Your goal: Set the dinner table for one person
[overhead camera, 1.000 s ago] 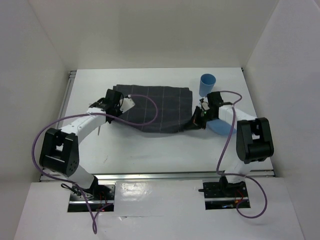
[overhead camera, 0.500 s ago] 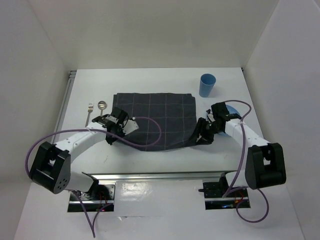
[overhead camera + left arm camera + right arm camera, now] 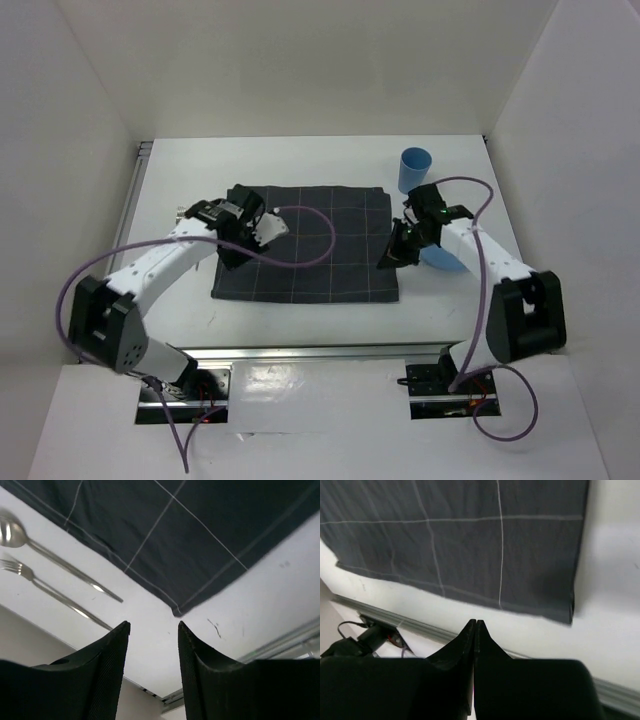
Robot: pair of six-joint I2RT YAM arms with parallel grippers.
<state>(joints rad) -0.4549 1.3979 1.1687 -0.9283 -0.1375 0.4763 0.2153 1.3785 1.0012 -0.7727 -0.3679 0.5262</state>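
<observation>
Left gripper (image 3: 152,625), mine, hangs half-parted and empty over the dinner table (image 3: 280,600). Fork (image 3: 55,594) and spoon (image 3: 65,567) lie parallel beside the checked cloth (image 3: 200,530), far from my closed right gripper (image 3: 475,622).

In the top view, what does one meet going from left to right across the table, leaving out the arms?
table rail → cloth → cup

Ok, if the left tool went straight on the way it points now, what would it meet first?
Most likely the bare table, right beside the cloth's corner, though depth is unclear. The spoon and fork lie off that line.
</observation>
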